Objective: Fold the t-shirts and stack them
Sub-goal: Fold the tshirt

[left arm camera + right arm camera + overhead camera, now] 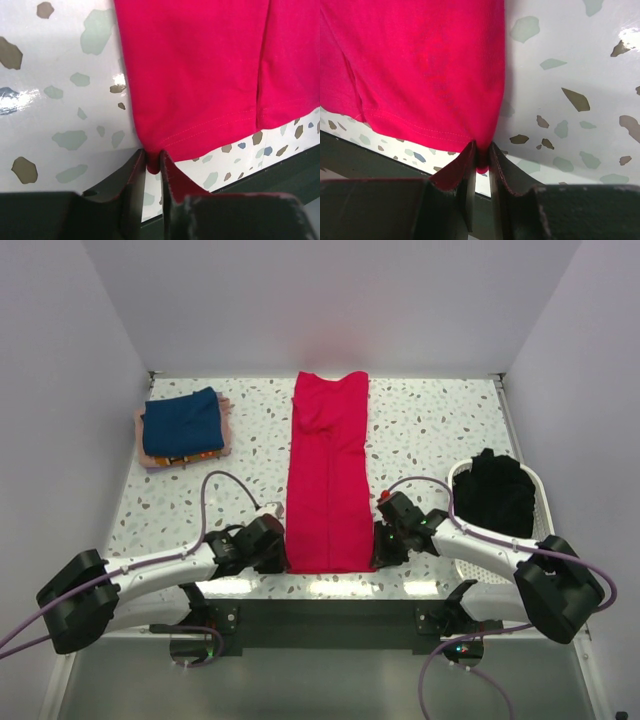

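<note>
The crimson-red t-shirt lies as a long narrow strip down the middle of the table, its hem at the near edge. My left gripper is shut on the hem's near left corner; in the left wrist view the red cloth is pinched at my left gripper. My right gripper is shut on the near right corner; in the right wrist view the red cloth is pinched at my right gripper. A folded navy blue t-shirt tops a stack at the far left. Black t-shirts fill the basket.
The white perforated basket stands at the right, beside my right arm. A pale pink folded t-shirt shows under the navy one. The speckled table ends at a dark near edge just below the hem.
</note>
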You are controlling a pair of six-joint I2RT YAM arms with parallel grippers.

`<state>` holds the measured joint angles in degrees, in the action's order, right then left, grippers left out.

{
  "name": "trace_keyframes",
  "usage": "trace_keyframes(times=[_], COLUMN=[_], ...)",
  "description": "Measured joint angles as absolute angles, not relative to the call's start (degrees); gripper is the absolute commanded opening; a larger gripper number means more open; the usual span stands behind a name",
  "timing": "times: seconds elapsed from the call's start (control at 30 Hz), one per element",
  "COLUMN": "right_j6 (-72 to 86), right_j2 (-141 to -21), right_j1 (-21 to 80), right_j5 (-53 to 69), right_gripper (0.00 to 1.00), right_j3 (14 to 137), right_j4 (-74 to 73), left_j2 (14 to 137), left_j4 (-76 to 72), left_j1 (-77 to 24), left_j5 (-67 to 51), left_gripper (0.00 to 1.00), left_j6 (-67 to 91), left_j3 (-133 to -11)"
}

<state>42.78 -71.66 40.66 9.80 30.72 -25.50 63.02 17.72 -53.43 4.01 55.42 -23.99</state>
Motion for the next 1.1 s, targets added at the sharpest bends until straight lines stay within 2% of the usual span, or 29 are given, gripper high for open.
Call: trace_keyframes(times=[0.2, 0.33, 0.5, 0.73, 1.1], right_j6=[42.4, 41.9, 40.9, 38.7, 31.0], right_j2=[-71.7, -71.7, -71.5, -72.2, -89.9], right_j1=[40.9, 40.9, 40.9, 40.9, 38.0], right_j5=[9.8, 9.7, 8.5, 5.2, 1.1], right_gripper=[0.13, 0.00, 0.00, 0.00, 0.00], right_j3=[30.7, 31.0, 34.6, 43.8, 62.9], right_j4=[-25.6, -26.5, -30.8, -34.7, -34.7], left_j2=[63.7, 63.8, 64.5, 69.4, 81.1], left_j4=[17.4, 17.3, 19.3, 21.8, 19.4], left_j1=[-53.5, -53.6, -53.7, -52.0, -40.0], left_j5=[4.8, 4.8, 5.5, 7.9, 7.5], left_gripper=[0.00, 0.00, 0.00, 0.00, 0.00], left_j6=[56.1, 56.2, 55.9, 52.8, 41.0], left_j3=[-24.0, -24.0, -25.8, -35.7, -47.2])
